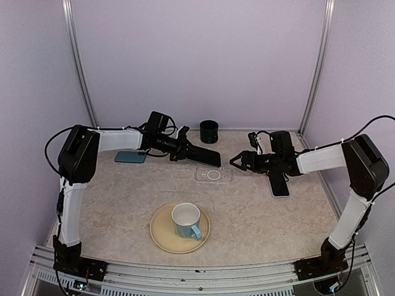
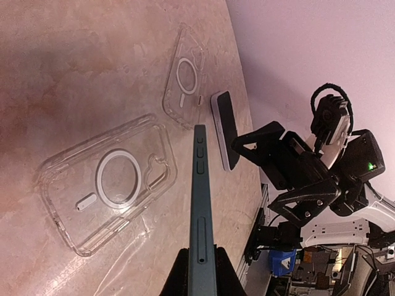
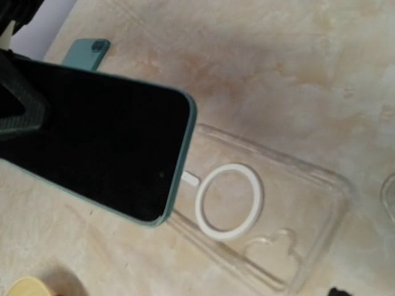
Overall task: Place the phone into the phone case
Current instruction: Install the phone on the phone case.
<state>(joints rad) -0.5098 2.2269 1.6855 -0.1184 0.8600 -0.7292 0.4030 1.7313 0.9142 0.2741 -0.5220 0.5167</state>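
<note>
My left gripper [image 1: 185,148] is shut on the phone [image 1: 203,155], which has a black screen and a teal frame. In the left wrist view the phone [image 2: 200,203] shows edge-on between my fingers [image 2: 176,277]. The clear phone case [image 1: 213,174] with a white ring lies flat on the table. In the right wrist view the phone's free end [image 3: 92,135] overlaps the near end of the case [image 3: 271,209]; whether they touch is unclear. My right gripper [image 1: 237,163] is open and empty just right of the case.
A second clear case [image 2: 185,77] lies farther along. A second phone [image 1: 279,184] lies under my right arm. A teal phone [image 1: 131,156] lies at the left, a black cup [image 1: 209,131] at the back, and a plate [image 1: 162,237] with a mug [image 1: 186,221] in front.
</note>
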